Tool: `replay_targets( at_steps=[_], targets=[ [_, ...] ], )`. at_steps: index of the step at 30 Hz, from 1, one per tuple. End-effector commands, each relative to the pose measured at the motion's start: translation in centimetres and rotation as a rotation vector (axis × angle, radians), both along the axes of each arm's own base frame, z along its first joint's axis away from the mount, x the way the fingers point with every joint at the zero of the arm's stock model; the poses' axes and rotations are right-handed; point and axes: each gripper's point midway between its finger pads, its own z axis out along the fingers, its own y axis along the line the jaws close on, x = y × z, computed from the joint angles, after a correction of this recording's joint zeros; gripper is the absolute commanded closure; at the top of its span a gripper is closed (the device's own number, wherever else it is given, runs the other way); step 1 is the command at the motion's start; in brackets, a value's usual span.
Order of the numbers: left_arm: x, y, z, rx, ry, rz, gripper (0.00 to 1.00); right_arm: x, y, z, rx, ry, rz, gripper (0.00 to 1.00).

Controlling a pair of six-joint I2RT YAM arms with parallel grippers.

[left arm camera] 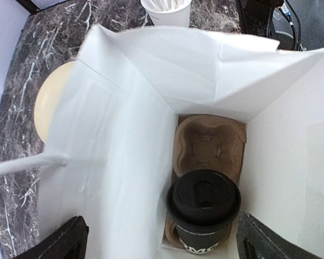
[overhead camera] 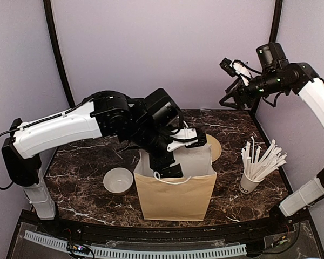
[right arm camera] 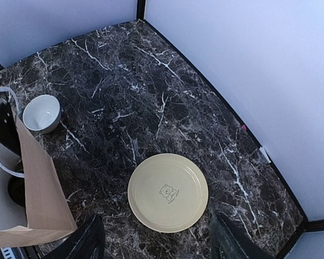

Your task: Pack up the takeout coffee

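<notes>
The takeout coffee cup, black with a round black lid and white lettering, stands in a brown cardboard cup carrier at the bottom of the open paper bag. My left gripper hangs at the bag's mouth. In the left wrist view it is open wide and empty, with the cup below and between its fingers, not touching them. My right gripper is raised high at the back right. In the right wrist view it is open and empty, far above the table.
A white bowl sits left of the bag. A pale yellow plate lies behind the bag. A white cup of straws stands at the right. The bag's white handle sticks out.
</notes>
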Motion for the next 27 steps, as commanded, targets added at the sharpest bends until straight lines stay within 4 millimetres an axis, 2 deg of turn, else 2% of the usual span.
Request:
replay_targets(
  at_steps=[1, 6, 9, 13, 15, 16, 17, 19, 23, 25, 27],
  targets=[
    [1.7, 0.5, 3.8, -0.095, -0.117, 0.018, 0.01, -0.5, -1.3, 0.2, -0.005, -0.045, -0.018, 0.35],
    [0.9, 0.4, 7.9, -0.219, -0.139, -0.025, 0.01, -3.3, -2.3, -0.9, -0.039, -0.036, 0.064, 0.37],
    [0.7, 0.6, 10.0, -0.283, -0.156, -0.023, 0.01, -5.4, -2.9, -3.8, -0.083, 0.021, 0.128, 0.4],
    [0.7, 1.0, 12.6, -0.378, -0.192, -0.003, 0.01, -6.7, -4.2, -6.8, -0.141, 0.091, 0.126, 0.5],
    [0.8, 1.2, 13.8, -0.424, -0.209, 0.013, 0.01, -6.7, -4.9, -7.6, -0.16, 0.111, 0.107, 0.53],
    [0.8, 1.2, 15.0, -0.467, -0.22, 0.017, 0.01, -6.8, -5.2, -7.8, -0.162, 0.123, 0.099, 0.55],
    [0.8, 1.2, 15.2, -0.48, -0.221, 0.019, 0.01, -6.8, -5.5, -7.8, -0.161, 0.126, 0.09, 0.55],
    [0.5, 1.6, 17.0, -0.55, -0.235, 0.019, 0.01, -6.8, -6.2, -7.8, -0.161, 0.132, 0.066, 0.57],
    [0.3, 2.2, 20.2, -0.686, -0.284, 0.029, 0.01, -4.8, -9.0, -8.8, -0.188, 0.152, -0.083, 0.62],
    [0.6, 2.7, 21.0, -0.723, -0.314, 0.052, 0.01, -4.0, -10.4, -9.8, -0.181, 0.199, -0.137, 0.62],
    [0.8, 3.2, 21.3, -0.742, -0.332, 0.07, 0.01, -3.6, -11.3, -10.6, -0.161, 0.247, -0.169, 0.57]
  ],
)
